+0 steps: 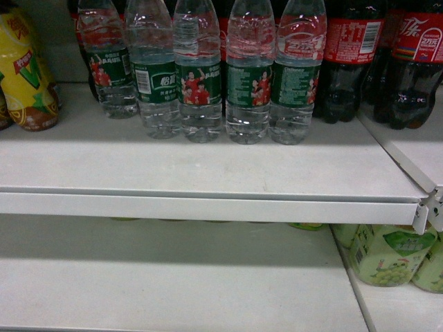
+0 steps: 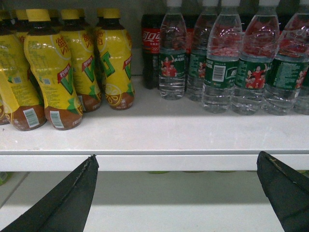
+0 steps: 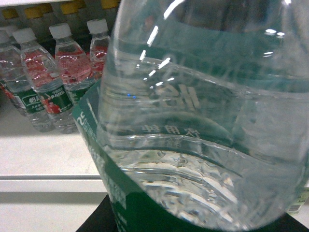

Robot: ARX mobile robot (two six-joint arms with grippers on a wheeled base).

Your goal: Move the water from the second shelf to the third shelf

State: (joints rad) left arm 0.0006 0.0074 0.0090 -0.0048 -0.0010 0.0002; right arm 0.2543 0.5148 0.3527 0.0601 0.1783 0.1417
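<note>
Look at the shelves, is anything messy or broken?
Nothing is spilled or broken. The water bottles, cola and yellow drinks all stand upright. One oddity: a water bottle fills the right wrist view, tilted, right up against that camera, away from the row.

This was a shop, most likely a supermarket drinks aisle. White metal shelves [image 1: 208,206] with a price-strip front edge stood one above another, and each carried many copies of the same product lined up in rows with labels facing out: water bottles [image 1: 198,69] with green labels in the middle, dark cola bottles [image 1: 349,62] with red labels to the right, and yellow-labelled drink bottles [image 2: 50,72] to the left. Green-labelled drinks [image 1: 391,256] stood on the lower shelf at the right.
</note>
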